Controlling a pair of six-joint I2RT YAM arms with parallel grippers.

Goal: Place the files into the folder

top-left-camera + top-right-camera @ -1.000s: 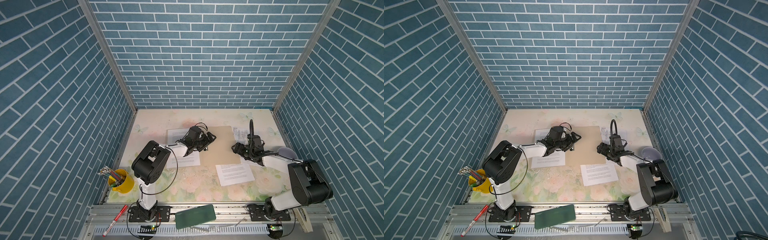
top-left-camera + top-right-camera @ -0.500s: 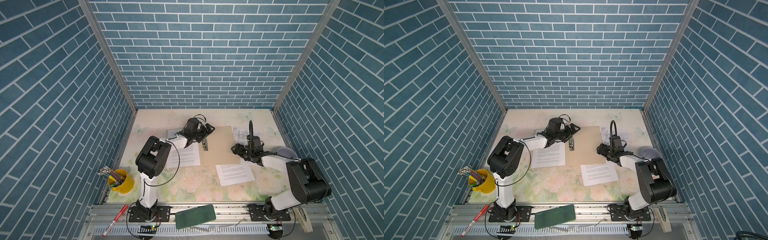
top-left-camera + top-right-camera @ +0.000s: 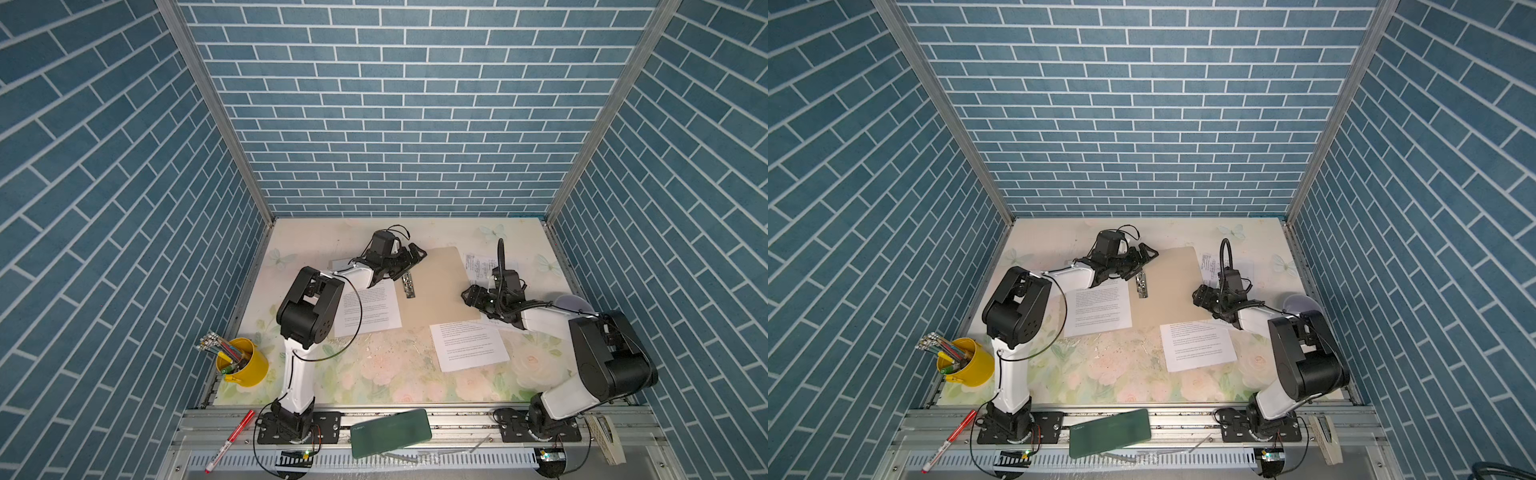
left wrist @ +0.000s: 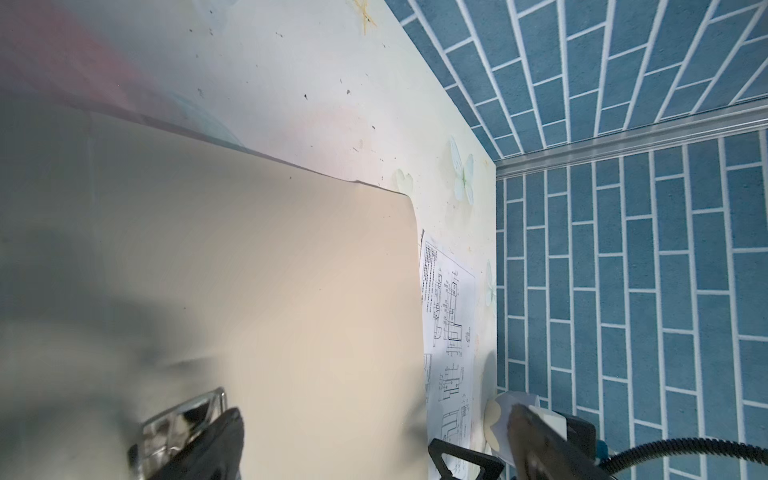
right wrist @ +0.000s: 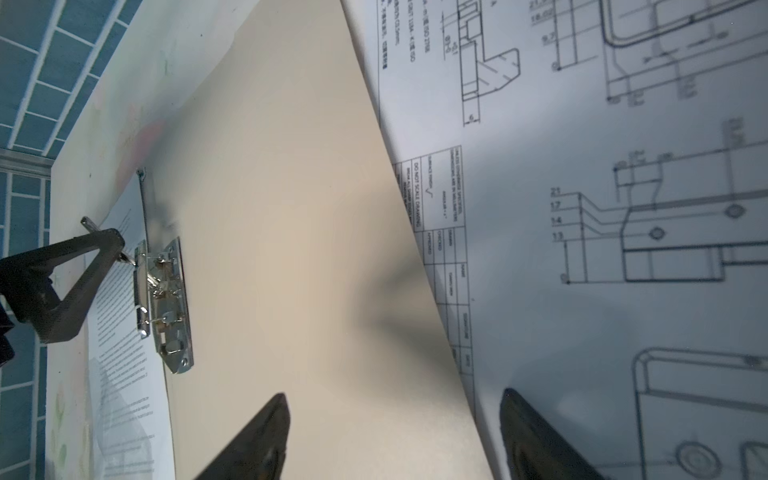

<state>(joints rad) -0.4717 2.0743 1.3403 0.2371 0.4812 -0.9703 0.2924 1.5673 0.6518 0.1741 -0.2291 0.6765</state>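
Note:
The tan folder [image 3: 440, 286] lies flat mid-table in both top views, with its metal clip [image 3: 408, 284] on its left edge. One printed text file [image 3: 368, 307] lies left of it, and another [image 3: 469, 345] in front of it. The diagram file [image 5: 623, 208] lies along the folder's right edge [image 5: 291, 249]. My left gripper [image 3: 415, 255] hovers open at the folder's far left corner, just beyond the clip [image 4: 183, 415], holding nothing. My right gripper [image 5: 395, 440] is open low over the line where the folder and the diagram file meet. One finger is over each.
A yellow cup of pencils [image 3: 243, 365] stands at the front left. A dark green case [image 3: 390, 432] and a red marker [image 3: 230, 440] lie on the front rail. A pale rounded object [image 3: 575, 305] sits by the right wall, behind the right arm.
My left gripper has swung from over the clip toward the folder's far corner, uncovering the clip and more of the left text sheet. The right gripper has barely moved.

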